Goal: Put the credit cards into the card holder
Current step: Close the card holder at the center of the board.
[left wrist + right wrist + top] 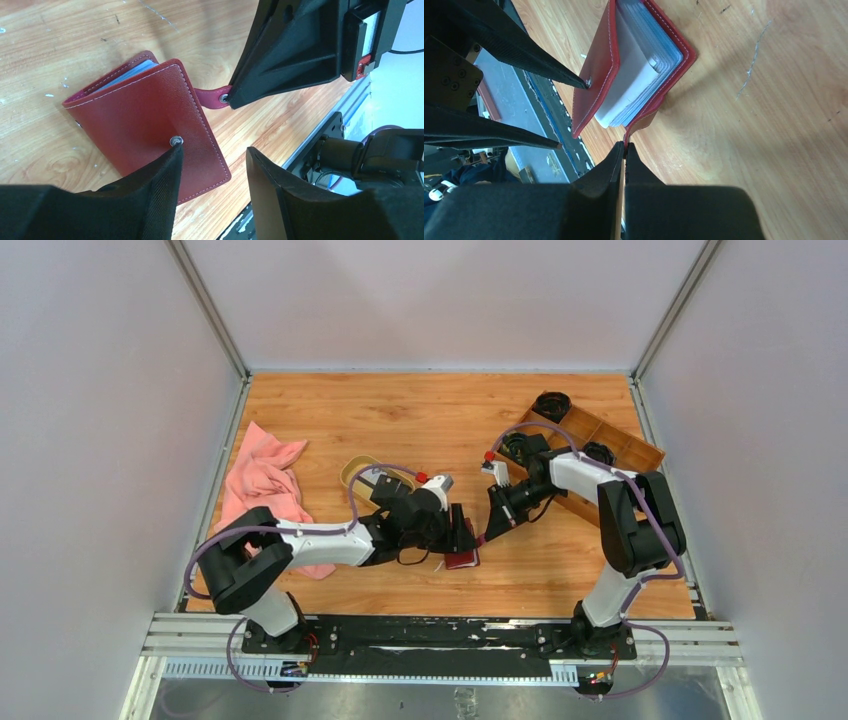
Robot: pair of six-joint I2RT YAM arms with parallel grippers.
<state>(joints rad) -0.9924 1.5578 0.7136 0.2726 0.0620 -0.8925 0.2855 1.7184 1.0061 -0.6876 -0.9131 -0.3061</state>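
The dark red card holder (462,558) lies near the table's front edge, half open, with its cover (135,115) raised. Pale cards (634,85) fill its inner pockets, stacked edge-on. My right gripper (625,145) is shut on the holder's snap tab (207,95), pinching it at the fingertips. My left gripper (214,150) is open just above the cover. One of its fingertips (172,152) touches the metal snap stud, and the other hangs over bare wood. In the top view both grippers meet at the holder, the left gripper (462,536) coming from the left and the right gripper (488,534) from the right.
An oval tan dish (372,472) sits behind my left arm. A pink cloth (265,485) lies at the left wall. A brown wooden compartment tray (600,445) with black round items stands at the back right. The metal front rail (330,107) runs close to the holder.
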